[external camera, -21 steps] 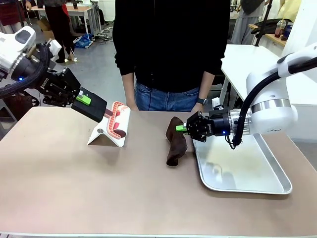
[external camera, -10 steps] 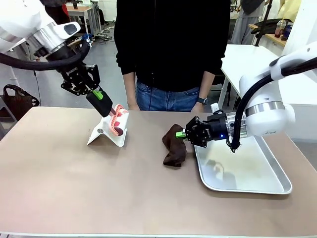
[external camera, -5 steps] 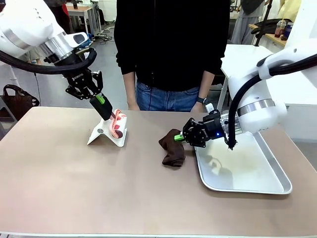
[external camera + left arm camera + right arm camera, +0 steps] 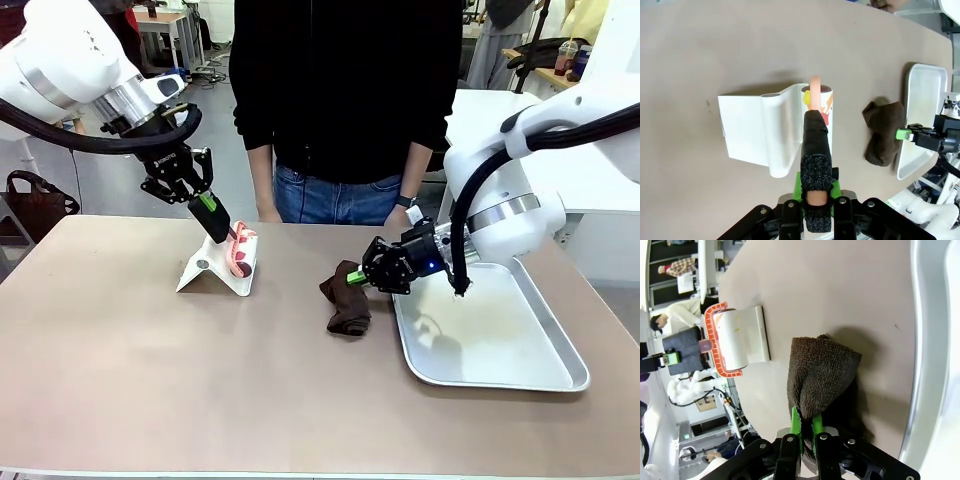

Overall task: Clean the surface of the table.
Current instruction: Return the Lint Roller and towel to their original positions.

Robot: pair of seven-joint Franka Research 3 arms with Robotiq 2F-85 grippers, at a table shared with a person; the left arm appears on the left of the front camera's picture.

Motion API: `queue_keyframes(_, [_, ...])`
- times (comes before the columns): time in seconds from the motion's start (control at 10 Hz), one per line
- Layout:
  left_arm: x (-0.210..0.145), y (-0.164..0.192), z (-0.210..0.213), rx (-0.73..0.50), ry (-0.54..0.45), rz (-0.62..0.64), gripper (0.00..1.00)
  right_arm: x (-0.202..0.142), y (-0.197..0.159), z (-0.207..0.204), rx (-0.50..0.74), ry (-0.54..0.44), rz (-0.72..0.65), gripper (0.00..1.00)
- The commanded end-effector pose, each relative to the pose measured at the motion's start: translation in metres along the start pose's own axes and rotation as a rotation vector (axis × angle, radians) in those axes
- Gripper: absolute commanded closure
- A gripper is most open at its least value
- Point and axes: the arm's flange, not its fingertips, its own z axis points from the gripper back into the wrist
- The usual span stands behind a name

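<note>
The table [image 4: 200, 380] has a matte taupe-brown top. A lint roller [image 4: 240, 252] with an orange-pink frame lies in its white holder [image 4: 213, 272] at the back left. My left gripper [image 4: 210, 214] comes down steeply on it and is shut on the roller's pink handle [image 4: 815, 87]; black foam covers part of the handle. A dark brown cloth [image 4: 348, 305] rests crumpled on the table near the middle. My right gripper [image 4: 354, 277] is shut on the cloth's upper edge, and the rest of the cloth [image 4: 820, 375] lies on the table.
A silver metal tray [image 4: 545, 375] lies on the right side of the table, its near rim close to the cloth. A person in black stands at the far edge, one hand [image 4: 268, 213] behind the roller. A white table stands at the back right.
My left arm has reached down and swung right, so the gripper now stands steeper over the roller. My right gripper has lowered the upper edge of the brown cloth a little.
</note>
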Motion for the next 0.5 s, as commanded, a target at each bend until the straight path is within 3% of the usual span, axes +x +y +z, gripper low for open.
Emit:
queue_keyframes(0.0, [0.0047,-0.0034,-0.0056,0.031,-0.001,-0.002,0.78,0.0069,0.0078,-0.0066,-0.03,0.013,-0.019,0.9])
queue_keyframes(0.4, [0.0065,-0.0027,-0.011,0.044,0.019,0.002,0.78,0.0077,0.0064,-0.0081,-0.011,0.02,-0.018,0.9])
